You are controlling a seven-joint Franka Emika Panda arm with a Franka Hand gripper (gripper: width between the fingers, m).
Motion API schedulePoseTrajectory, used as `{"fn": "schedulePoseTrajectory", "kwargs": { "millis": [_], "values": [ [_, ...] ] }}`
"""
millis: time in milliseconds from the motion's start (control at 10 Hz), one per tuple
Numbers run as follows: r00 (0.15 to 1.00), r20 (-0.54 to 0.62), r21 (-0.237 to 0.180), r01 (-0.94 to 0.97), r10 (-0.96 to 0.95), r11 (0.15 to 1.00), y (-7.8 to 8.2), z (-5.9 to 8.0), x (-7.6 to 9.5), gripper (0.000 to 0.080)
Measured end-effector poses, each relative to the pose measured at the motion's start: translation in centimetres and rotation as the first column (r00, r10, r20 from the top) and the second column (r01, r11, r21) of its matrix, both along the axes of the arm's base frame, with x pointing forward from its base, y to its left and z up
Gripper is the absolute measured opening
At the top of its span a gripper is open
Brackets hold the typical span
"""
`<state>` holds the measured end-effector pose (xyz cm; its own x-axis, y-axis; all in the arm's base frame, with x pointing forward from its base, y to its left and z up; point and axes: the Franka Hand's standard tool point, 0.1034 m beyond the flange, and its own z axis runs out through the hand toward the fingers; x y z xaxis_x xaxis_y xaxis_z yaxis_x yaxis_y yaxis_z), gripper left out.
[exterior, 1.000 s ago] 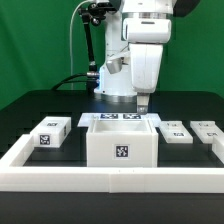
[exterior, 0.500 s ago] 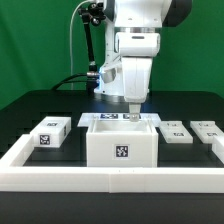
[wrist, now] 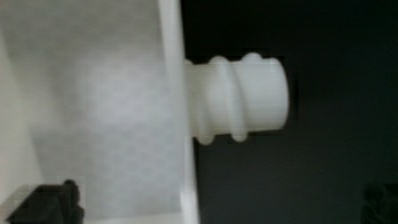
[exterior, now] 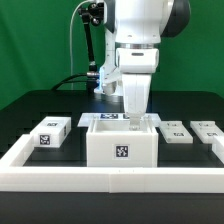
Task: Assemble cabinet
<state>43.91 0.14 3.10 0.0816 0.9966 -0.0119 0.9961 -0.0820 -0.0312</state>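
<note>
Currently seeing cabinet (exterior: pixel 121 143) upright, open top up. Lowering gripper (exterior: pixel 135 119) astride cabinet's rear wall, with fingers (wrist: pixel 54 204) spread wide, gripping nothing. Reading ribbed peg (wrist: pixel 240 98) as jutting square off cabinet's wall, just beyond fingertips.

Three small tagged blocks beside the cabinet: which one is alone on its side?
The block on the exterior view's left of the cabinet; the other two both lie on the exterior view's right.
</note>
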Motion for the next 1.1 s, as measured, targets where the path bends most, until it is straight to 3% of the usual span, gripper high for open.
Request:
{"fn": "schedulePoseTrajectory", "kwargs": {
  "millis": [300,400,500,600,800,900,1000,1100],
  "values": [
    [1.000,-0.005,0.001,0.001,-0.001,1.000,0.02,-0.29,-0.09,0.0798],
    [1.000,-0.005,0.001,0.007,-0.007,1.000,0.06,-0.29,-0.09,0.0688],
    [1.000,-0.006,0.001,0.008,-0.008,1.000,0.02,-0.29,-0.10,0.0688],
    [1.000,-0.006,0.000,0.008,-0.008,1.000,0.02,-0.29,-0.10,0.0554],
    [1.000,-0.006,0.000,0.008,-0.008,1.000,0.01,-0.30,-0.10,0.0195],
    [1.000,-0.006,0.000,0.008,-0.008,1.000,0.01,-0.30,-0.11,0.0195],
    [1.000,-0.005,0.001,0.008,-0.008,1.000,0.02,-0.29,-0.09,0.0070],
    [1.000,-0.004,0.000,0.009,-0.009,1.000,-0.04,-0.27,-0.04,0.0035]
  ]
}}
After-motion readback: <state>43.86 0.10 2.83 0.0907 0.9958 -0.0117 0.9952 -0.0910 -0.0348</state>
